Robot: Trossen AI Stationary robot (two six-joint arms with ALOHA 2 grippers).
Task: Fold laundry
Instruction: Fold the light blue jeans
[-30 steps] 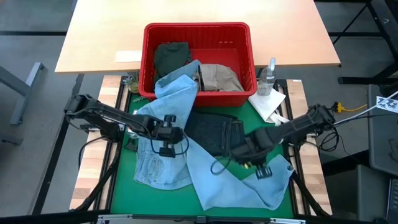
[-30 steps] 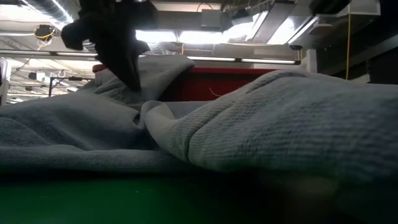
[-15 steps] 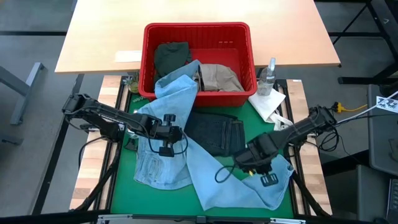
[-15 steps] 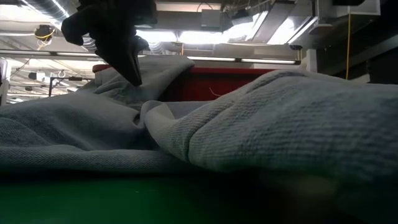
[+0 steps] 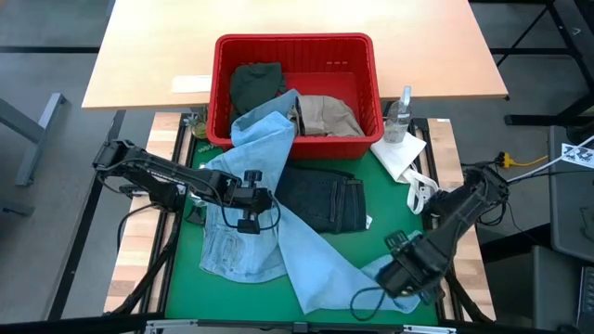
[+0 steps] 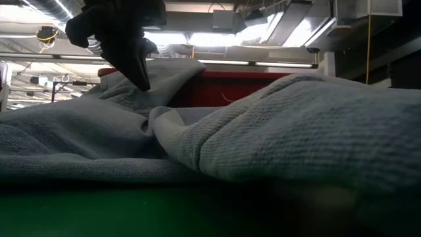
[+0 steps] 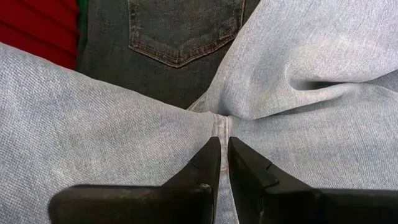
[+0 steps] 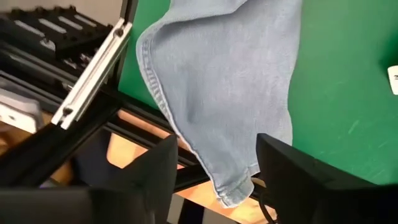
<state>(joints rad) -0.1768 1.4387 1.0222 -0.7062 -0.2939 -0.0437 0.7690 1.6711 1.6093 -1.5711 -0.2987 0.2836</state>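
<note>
- Over the green mat [image 5: 186,278], the high view gives the whole layout: light blue jeans [image 5: 269,232] sprawl from the red basket [image 5: 295,51] down to the near right corner, with dark jeans [image 5: 320,199] lying flat on the mat in the middle, partly overlapped by the blue ones.
- Only that view shows what's in the basket: one dark green piece [image 5: 255,83] and one beige piece [image 5: 327,113]. So four garments total, two in, one out, and the blue one draped over the basket rim.
- The high view also catches a clear spray bottle [image 5: 400,111] and a white cloth [image 5: 399,153] just right of the basket.
- The left wrist view gets the close-up the others can't: the left gripper [image 7: 223,155] has its fingers pinched together above the crotch seam of the blue jeans, a back pocket of the dark jeans just beyond.
- Low view mostly sees a wall of blue denim, with the left gripper's dark tip pointing down above it and the red basket behind.
- The left arm reaches across from the left side to mid-table.
- The right gripper [image 5: 408,274] sits at the near right corner, arm angled toward the front edge. Its wrist view shows the fingers [image 8: 292,171] spread wide, holding nothing, with the blue hem hanging over the table edge between them.
</note>
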